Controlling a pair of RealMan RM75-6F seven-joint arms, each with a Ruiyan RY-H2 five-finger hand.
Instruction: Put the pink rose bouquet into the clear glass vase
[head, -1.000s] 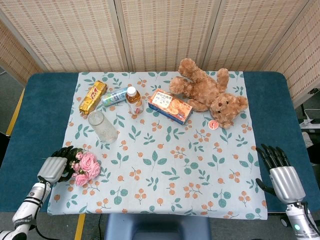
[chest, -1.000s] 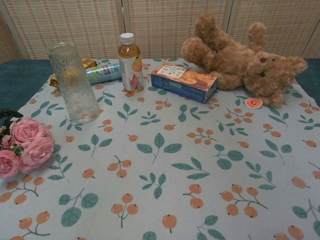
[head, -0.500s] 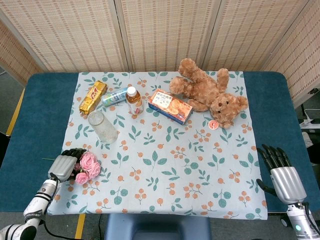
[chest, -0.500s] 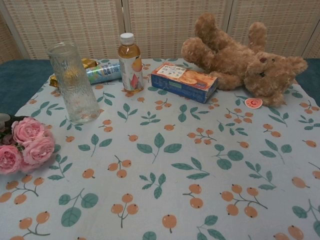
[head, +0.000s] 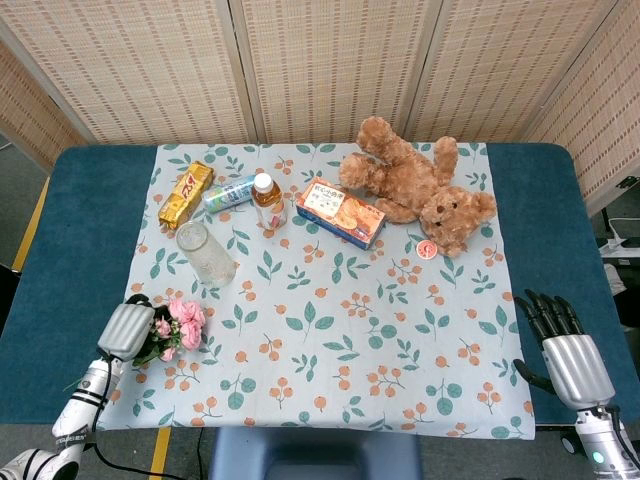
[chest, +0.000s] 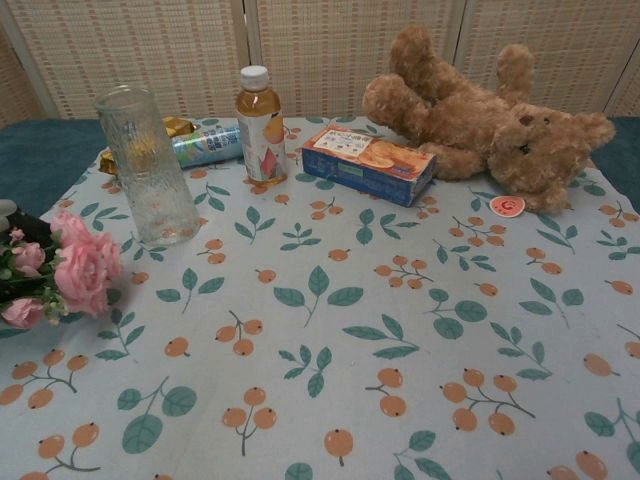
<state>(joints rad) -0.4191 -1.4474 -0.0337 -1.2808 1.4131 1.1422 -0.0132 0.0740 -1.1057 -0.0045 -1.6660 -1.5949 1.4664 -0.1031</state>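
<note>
My left hand (head: 127, 330) grips the pink rose bouquet (head: 178, 327) at the table's front left, with the blooms lifted and tipped toward the right. In the chest view the bouquet (chest: 62, 272) shows at the left edge, and only a sliver of the hand (chest: 6, 212) is visible. The clear glass vase (head: 206, 254) stands upright just behind the bouquet; the chest view has the vase (chest: 148, 166) at the upper left. My right hand (head: 564, 346) rests open at the front right corner, fingers apart, holding nothing.
Behind the vase lie a gold snack bar (head: 186, 194), a can on its side (head: 229, 192) and an upright tea bottle (head: 267, 201). An orange biscuit box (head: 340, 212), a brown teddy bear (head: 416, 186) and a small round tag (head: 427, 249) occupy the back right of the floral cloth (head: 330, 330).
The left hand has closed on the bouquet and raised it, shifting right toward the vase; the blooms now face right instead of up. The right hand has stayed still.
</note>
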